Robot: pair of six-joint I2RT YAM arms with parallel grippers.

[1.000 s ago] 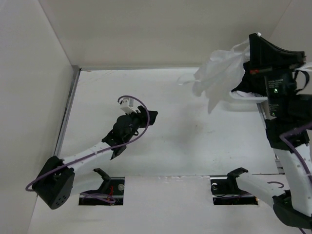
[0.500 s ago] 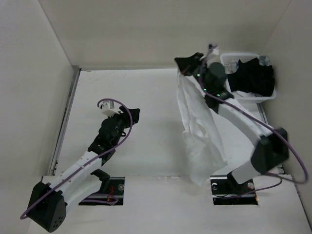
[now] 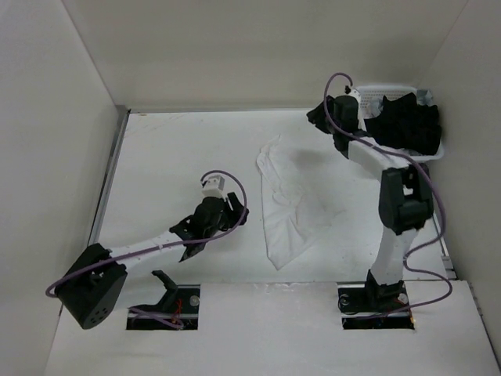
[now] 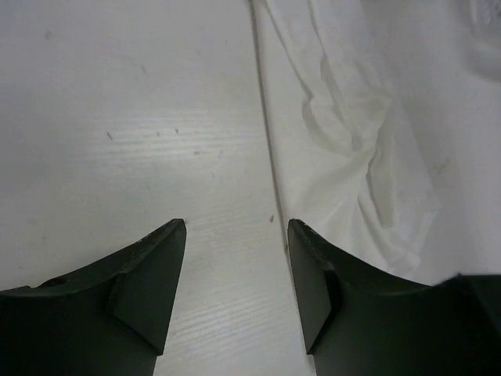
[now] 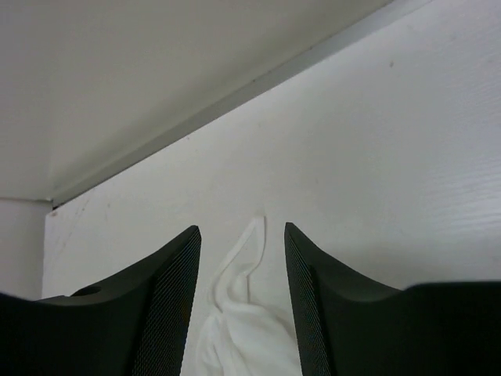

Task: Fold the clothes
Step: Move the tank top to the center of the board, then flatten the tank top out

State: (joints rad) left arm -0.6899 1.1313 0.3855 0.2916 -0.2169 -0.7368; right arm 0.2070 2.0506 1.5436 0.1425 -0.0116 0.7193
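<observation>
Top external view shows me the white top (image 3: pixel 291 205) lying crumpled on the counter (image 3: pixel 172 157). Its long axis runs from the far side toward the arm bases, with the straps at the far end. My left end effector (image 3: pixel 239 215) sits just beside its left edge, jaws spread and empty, the arm stretched low with the fingers aimed at the cloth. The right end effector (image 3: pixel 315 117), also spread and holding nothing, hangs beyond the strap end near the basket (image 3: pixel 387 84). I judge the left arm nearer to the long edge.
</observation>
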